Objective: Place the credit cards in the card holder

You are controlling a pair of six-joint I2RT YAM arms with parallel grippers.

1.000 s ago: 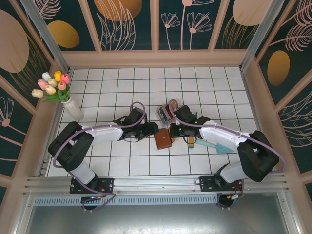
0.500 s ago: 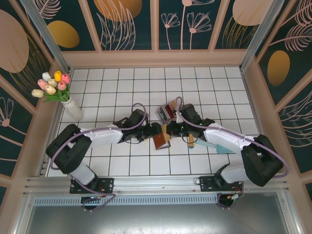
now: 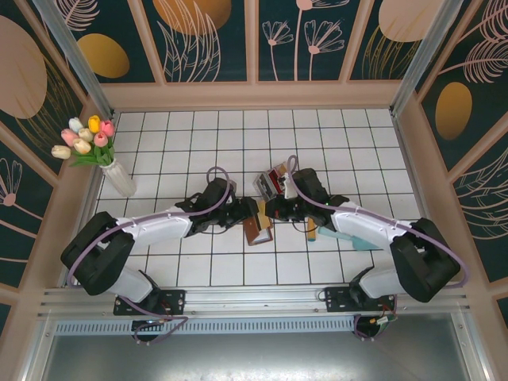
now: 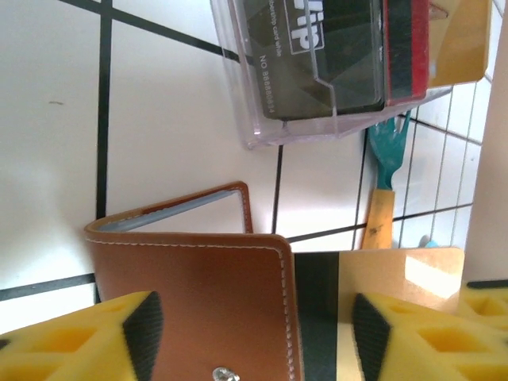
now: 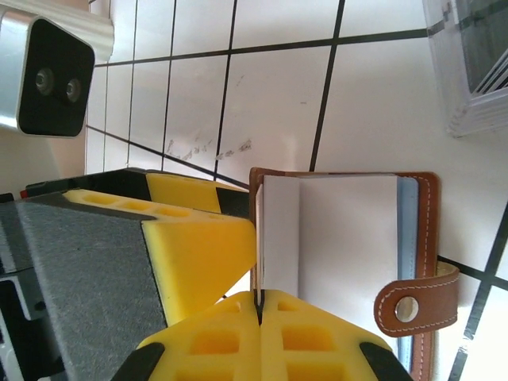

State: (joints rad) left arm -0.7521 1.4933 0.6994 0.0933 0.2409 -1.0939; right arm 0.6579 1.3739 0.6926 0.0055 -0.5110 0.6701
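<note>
The brown leather card holder stands open on the white tiles between my two grippers. My left gripper is open, and its yellow fingers straddle the holder's outer cover. My right gripper is shut on a thin tan credit card with a dark stripe. That card is seen edge-on in the right wrist view, lying against the holder's inner white pocket. More credit cards, red and dark ones, stand in a clear plastic box just behind.
The clear box sits right behind both grippers. A teal tool with a wooden handle lies to the right of the holder. A vase of tulips stands at the far left.
The right gripper has closed in on the card holder, carrying the tan card leftward to it. The left jaws widened, then narrowed. The holder has shifted slightly left.
</note>
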